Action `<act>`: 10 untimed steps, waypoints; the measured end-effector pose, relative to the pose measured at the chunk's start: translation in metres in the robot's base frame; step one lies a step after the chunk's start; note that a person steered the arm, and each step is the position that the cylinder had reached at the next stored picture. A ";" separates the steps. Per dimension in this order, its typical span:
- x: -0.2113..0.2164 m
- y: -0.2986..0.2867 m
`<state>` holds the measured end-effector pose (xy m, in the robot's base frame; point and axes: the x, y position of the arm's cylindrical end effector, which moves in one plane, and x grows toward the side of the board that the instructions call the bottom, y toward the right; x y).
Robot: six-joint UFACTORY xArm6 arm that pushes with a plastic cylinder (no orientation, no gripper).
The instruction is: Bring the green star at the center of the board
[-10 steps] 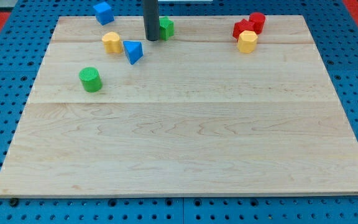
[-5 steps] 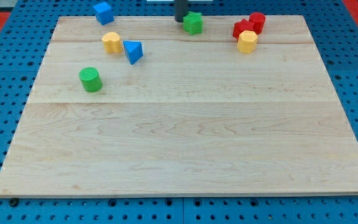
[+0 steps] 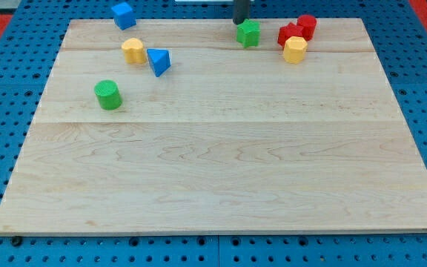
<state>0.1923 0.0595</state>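
My tip [image 3: 240,22], a bare rod without jaws, touches the green star [image 3: 248,33] from the view's top-left.

Eight blocks on one wooden board [image 3: 221,170]. Green, 2: star [image 3: 248,33], cylinder [image 3: 108,95]. Blue, 2: cube [image 3: 123,14], triangular block [image 3: 159,61]. Yellow, 2: one [image 3: 133,50] at the view's left, one [image 3: 295,50] at right. Red, 2: [image 3: 288,34] star, cylinder.

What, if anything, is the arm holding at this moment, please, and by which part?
Nothing is held; the arm has only a rod. My tip sits at the view's top edge, just above-left of the green star, close enough to push it.
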 end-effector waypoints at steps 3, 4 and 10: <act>0.003 0.003; 0.040 0.003; 0.198 0.099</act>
